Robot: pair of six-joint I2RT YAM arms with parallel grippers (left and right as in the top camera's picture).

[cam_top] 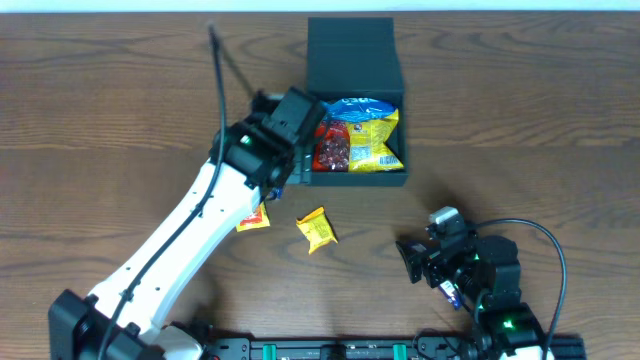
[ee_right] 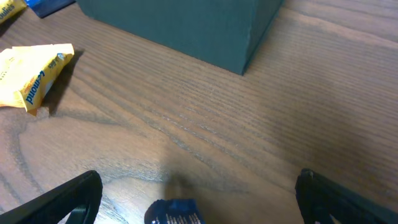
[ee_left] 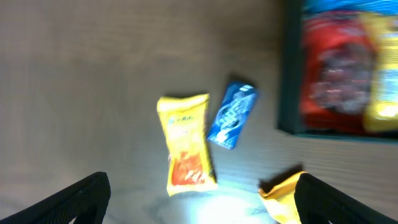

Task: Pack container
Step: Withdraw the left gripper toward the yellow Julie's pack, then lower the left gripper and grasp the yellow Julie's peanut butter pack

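The open container [cam_top: 355,178] sits far-centre on the wood-grain table [cam_top: 120,100], holding red, blue and yellow snack packets. The left end effector [ee_left: 200,196] hovers beside its left wall, spread wide and empty, above a loose yellow packet [ee_left: 185,146] and a blue packet [ee_left: 232,115]. The right end effector [ee_right: 199,199] is likewise wide and empty.

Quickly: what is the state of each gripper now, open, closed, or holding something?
Left gripper: open, holding nothing.
Right gripper: open, holding nothing.
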